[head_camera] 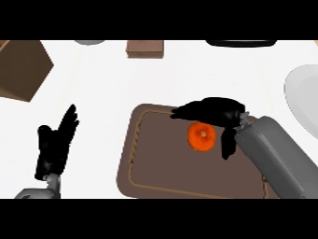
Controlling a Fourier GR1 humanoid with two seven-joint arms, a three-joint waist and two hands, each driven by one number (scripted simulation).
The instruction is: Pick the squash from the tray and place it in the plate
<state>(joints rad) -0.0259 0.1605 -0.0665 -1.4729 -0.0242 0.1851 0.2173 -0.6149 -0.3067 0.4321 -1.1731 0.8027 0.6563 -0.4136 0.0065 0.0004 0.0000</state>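
While the right hand (pixel 213 112) hangs over the tray (pixel 161 158), count is: one squash (pixel 202 136), one tray, one plate (pixel 313 105), two hands.

Squash: orange, round, small dark dimple at centre. It sits in the tray, toward the tray's 1 o'clock corner. The black fingers arch over its top and one finger (pixel 227 142) runs down its 3 o'clock side; fingers still open, not curled around it, though whether they touch it I can't tell. Squash appears to rest on the tray floor.

Tray: brown, rectangular, rounded corners, thin lighter line inset along the rim. Holds only the squash.

Plate: white, round, smooth, at 3 o'clock of the scene, cut by the frame edge, well apart from the tray. Nothing visible in it.

Left hand (pixel 54 144): at 9 o'clock of the tray, fingers straight and up, holding nothing, resting.

Counter (pixel 106 84): plain white. At 10 o'clock a tan box (pixel 10 70), at 12 o'clock a small brown block (pixel 145 49), a grey round edge (pixel 90 42) at 11, a dark flat shape (pixel 242 43) at 1; both cut off, can't identify.
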